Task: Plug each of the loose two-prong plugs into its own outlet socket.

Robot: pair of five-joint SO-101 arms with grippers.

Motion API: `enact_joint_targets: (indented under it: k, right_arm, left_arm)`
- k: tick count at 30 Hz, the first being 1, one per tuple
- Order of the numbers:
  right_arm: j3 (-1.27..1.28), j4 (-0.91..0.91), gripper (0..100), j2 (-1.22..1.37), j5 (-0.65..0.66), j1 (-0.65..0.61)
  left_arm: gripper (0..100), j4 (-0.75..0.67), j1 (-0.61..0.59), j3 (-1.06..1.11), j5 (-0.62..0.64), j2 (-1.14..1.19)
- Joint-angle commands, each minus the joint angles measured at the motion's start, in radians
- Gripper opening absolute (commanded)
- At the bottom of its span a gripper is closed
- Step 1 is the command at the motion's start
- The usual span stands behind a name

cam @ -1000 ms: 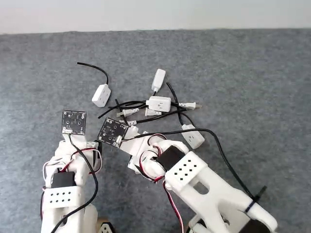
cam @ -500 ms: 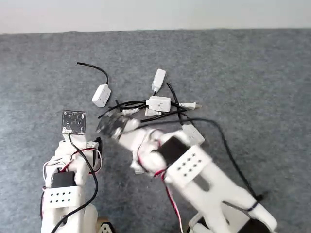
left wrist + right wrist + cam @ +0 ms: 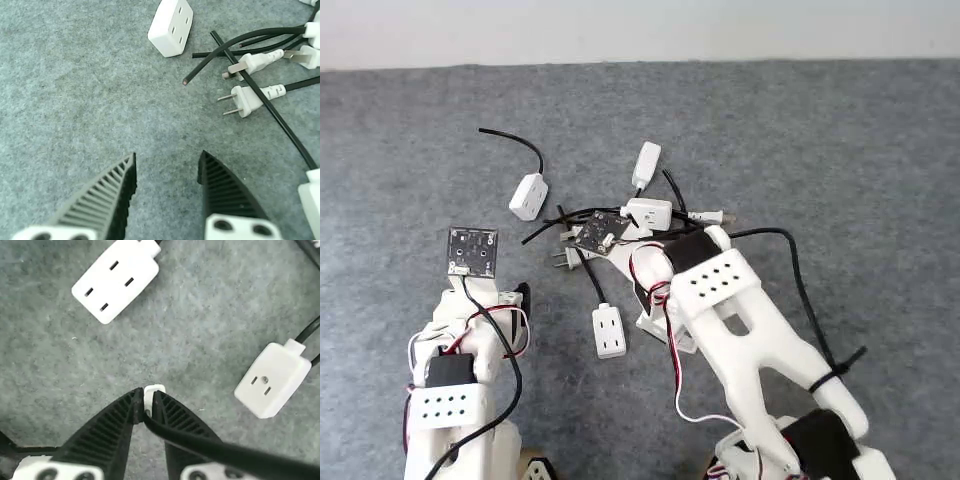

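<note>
The grey, felt-like table (image 3: 840, 150) ran back to a pale wall, with white sockets and black cords tangled near its middle. The right hand (image 3: 148, 399) was clamped shut on a small white plug (image 3: 153, 390), held low over the table. Its black cord (image 3: 215, 447) trailed across one finger, and the prongs were hidden from me. Near the fingertips lay a double socket (image 3: 116, 280) with its slots facing up, and a little apart from that a single socket (image 3: 272, 380). To my eye the trick would be to turn the wrist until the prongs matched one pair of slots, then come down straight and push evenly, since those light blocks looked ready to skid on the table. The left hand (image 3: 167, 160) hung with its fingers apart over bare table, near a loose plug (image 3: 247, 100). It seemed well placed to pin a socket down. The held plug looked moulded, hard and smooth, a narrow thing to grip, and its stiff cord could well twist it off line.
</note>
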Motion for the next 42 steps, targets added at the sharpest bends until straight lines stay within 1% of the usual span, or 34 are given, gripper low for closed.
enact_joint_targets:
  k: [1, 4, 8, 10, 13, 18, 20, 23, 29, 32, 36, 38, 42]
  right_arm:
    - [0.009, -0.022, 0.9, 0.007, -0.025, 0.013]
    - [0.040, -0.076, 0.9, 0.019, -0.031, 0.048]
    - [0.068, -0.165, 0.9, 0.056, -0.021, 0.160]
    - [0.092, -0.245, 1.2, 0.085, -0.017, 0.222]
    - [0.104, -0.325, 5.4, 0.142, 0.057, 0.283]
    - [0.069, -0.331, 19.4, 0.174, 0.071, 0.305]
    - [0.063, -0.334, 20.9, 0.171, 0.071, 0.305]
    - [0.031, -0.328, 18.8, 0.171, 0.066, 0.302]
    - [-0.015, -0.245, 18.4, 0.108, -0.080, 0.305]
    - [0.038, -0.243, 18.4, 0.042, -0.216, 0.305]
    - [0.155, -0.271, 18.3, -0.039, -0.382, 0.297]
    - [0.224, -0.315, 18.3, -0.065, -0.414, 0.278]
    - [0.322, -0.390, 18.3, -0.093, -0.382, 0.232]
  left_arm:
    - [19, -0.028, -0.005, -0.042, 0.006, -0.014]
    - [19, -0.026, -0.005, -0.042, 0.006, -0.014]
    - [19, -0.026, -0.002, -0.039, 0.006, -0.014]
    - [19, -0.028, 0.000, -0.036, 0.006, -0.014]
    - [19, -0.028, 0.000, -0.035, 0.006, -0.014]
    - [19, -0.028, 0.002, -0.035, 0.006, -0.014]
    - [19, -0.028, 0.002, -0.035, 0.006, -0.014]
    - [19, -0.029, 0.002, -0.035, 0.006, -0.014]
    - [19, -0.029, 0.002, -0.035, 0.005, -0.014]
    - [19, -0.029, 0.002, -0.035, 0.002, -0.014]
    - [19, -0.029, 0.002, -0.035, -0.038, -0.015]
    - [19, -0.029, 0.002, -0.035, -0.038, -0.015]
    - [19, -0.029, 0.002, -0.035, -0.038, -0.015]
